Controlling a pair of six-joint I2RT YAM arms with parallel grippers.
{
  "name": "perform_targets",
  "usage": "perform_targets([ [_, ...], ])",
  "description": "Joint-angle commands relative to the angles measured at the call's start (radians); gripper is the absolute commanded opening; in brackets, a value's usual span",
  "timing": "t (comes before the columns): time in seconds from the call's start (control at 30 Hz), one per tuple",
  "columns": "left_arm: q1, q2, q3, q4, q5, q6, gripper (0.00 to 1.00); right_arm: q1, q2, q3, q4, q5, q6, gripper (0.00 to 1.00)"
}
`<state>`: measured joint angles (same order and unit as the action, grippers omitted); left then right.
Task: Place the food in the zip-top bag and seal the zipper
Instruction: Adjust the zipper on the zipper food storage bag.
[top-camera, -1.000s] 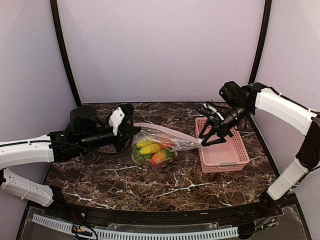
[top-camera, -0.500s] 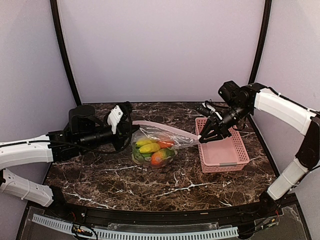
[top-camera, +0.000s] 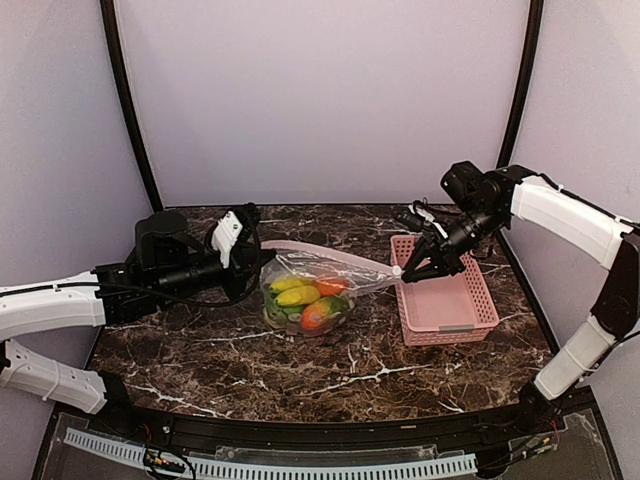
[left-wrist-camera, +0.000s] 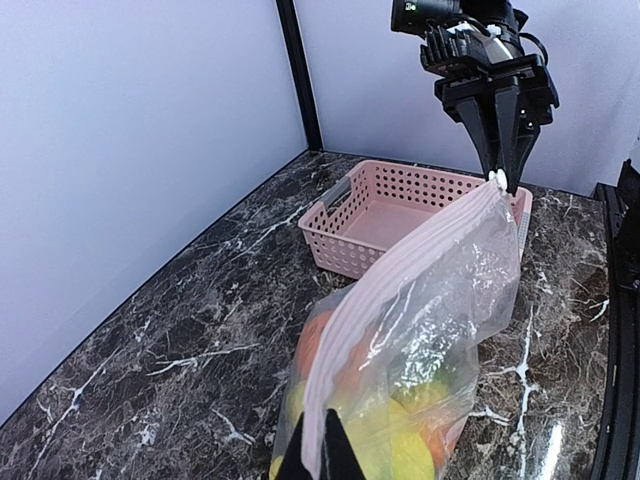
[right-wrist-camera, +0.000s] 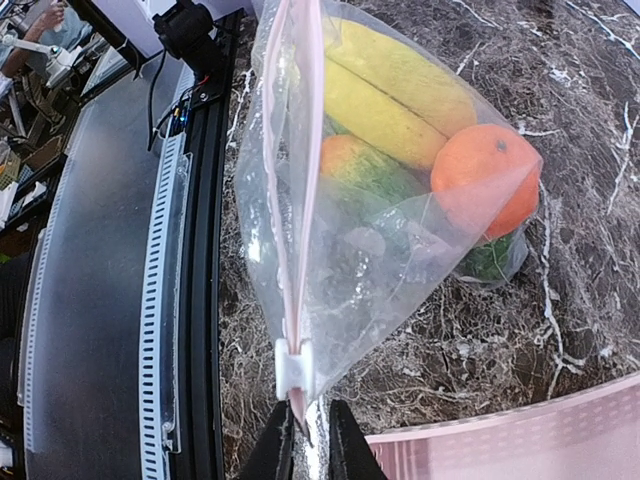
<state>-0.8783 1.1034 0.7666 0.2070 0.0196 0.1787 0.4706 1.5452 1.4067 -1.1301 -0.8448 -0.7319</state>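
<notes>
Top external: zip-top bag (top-camera: 305, 290) on dark marble table (top-camera: 200, 340); walls (top-camera: 320, 100) seemingly lilac.

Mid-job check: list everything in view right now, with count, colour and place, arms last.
zip-top bag: one, clear with pale dots, strung between the two arms at mid-table.
zipper: one, pale pink strip along the bag's top edge; white slider tab at the right arm's end.
food: several pieces, exact count unclear, all inside the bag; yellow banana, orange, green piece, red piece.
basket: one, pink, right of the bag.
table: one, dark marble with white veins.
left gripper: dark fingers shut on the zipper's left end.
right gripper: black fingers closing on the zipper beside the slider.
</notes>
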Motion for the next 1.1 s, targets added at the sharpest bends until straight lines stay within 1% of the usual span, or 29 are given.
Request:
perform_targets([
  [0.0, 0.013, -0.036, -0.028, 0.023, -0.004, -0.014, 0.01, -0.023, -0.010, 0.004, -0.029, -0.019, -0.009, 0.12],
  [0.03, 0.014, -0.036, -0.029, 0.024, -0.001, -0.015, 0.01, -0.023, -0.012, 0.006, -0.029, -0.028, -0.010, 0.14],
  [0.1, 0.015, -0.034, -0.030, 0.029, 0.008, -0.018, 0.01, -0.022, -0.008, 0.012, -0.013, -0.043, 0.005, 0.24],
  [0.2, 0.016, -0.026, -0.029, 0.036, 0.022, -0.020, 0.01, -0.017, 0.016, 0.037, 0.000, -0.064, 0.020, 0.33],
  [0.33, 0.016, -0.023, -0.027, 0.036, 0.030, -0.021, 0.01, 0.008, 0.053, 0.083, -0.016, -0.088, 0.022, 0.40],
  [0.43, 0.016, -0.028, -0.028, 0.034, 0.031, -0.022, 0.01, 0.029, 0.076, 0.104, -0.024, -0.088, 0.021, 0.40],
  [0.57, 0.017, -0.034, -0.031, 0.032, 0.024, -0.021, 0.01, 0.034, 0.095, 0.113, -0.038, -0.089, 0.015, 0.38],
  [0.63, 0.016, -0.035, -0.032, 0.032, 0.023, -0.022, 0.01, 0.034, 0.097, 0.112, -0.048, -0.088, 0.008, 0.33],
  [0.77, 0.018, -0.031, -0.032, 0.034, 0.024, -0.022, 0.01, 0.034, 0.082, 0.104, -0.054, -0.084, 0.000, 0.17],
  [0.9, 0.021, -0.024, -0.032, 0.034, 0.028, -0.021, 0.01, 0.023, 0.061, 0.092, -0.063, -0.073, -0.012, 0.09],
  [1.07, 0.027, -0.027, -0.039, 0.035, 0.029, -0.024, 0.01, -0.015, 0.041, 0.076, -0.086, -0.069, -0.034, 0.08],
])
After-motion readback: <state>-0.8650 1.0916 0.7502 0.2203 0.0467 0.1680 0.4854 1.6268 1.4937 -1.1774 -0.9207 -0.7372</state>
